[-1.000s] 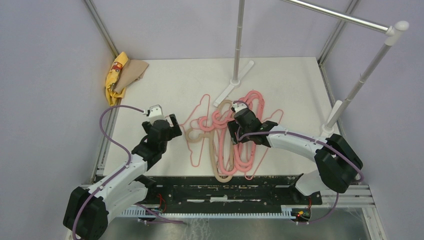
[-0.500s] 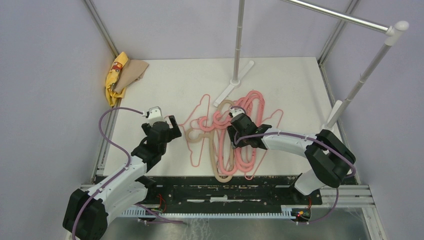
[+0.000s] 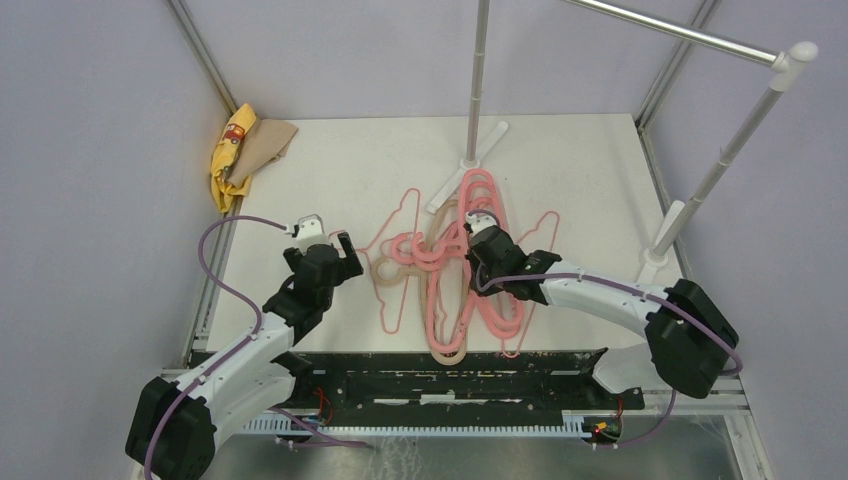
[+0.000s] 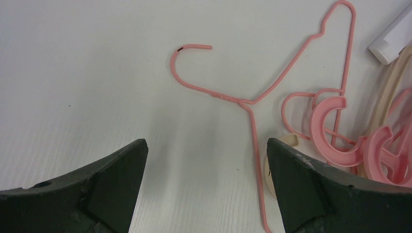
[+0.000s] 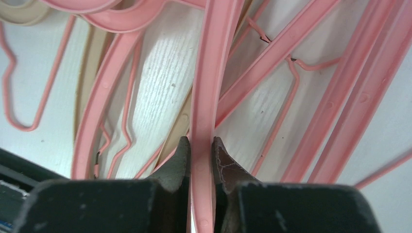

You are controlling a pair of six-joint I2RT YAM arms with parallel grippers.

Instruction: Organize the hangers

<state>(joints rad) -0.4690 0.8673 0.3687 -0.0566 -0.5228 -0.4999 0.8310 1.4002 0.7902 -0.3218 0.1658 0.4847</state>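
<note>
Hangers lie in a tangled heap at the middle of the white table, hooks and shoulders crossing one another between the two arms. The right gripper, reaching in from the right side, has its jaws pinched narrow on the straight bar of a thick pink hanger; the right wrist view shows the bar running up between the two dark fingertips, with more pink plastic bars and thin wire loops lying underneath and on both sides. The left gripper hangs just off the left edge of the heap with its jaws spread wide and nothing between them. In the left wrist view, the two fingers frame bare tabletop and the hook and twisted neck of a thin pink wire hanger, which lies flat and untouched ahead of the gripper. A beige hanger shows partly beneath the pink ones. Behind the pile stands a white-and-silver rail stand, one white foot reaching the far edge of the heap. A yellow cloth and a tan cloth sit bunched together at the table's far left corner, well apart from the hangers.
</note>
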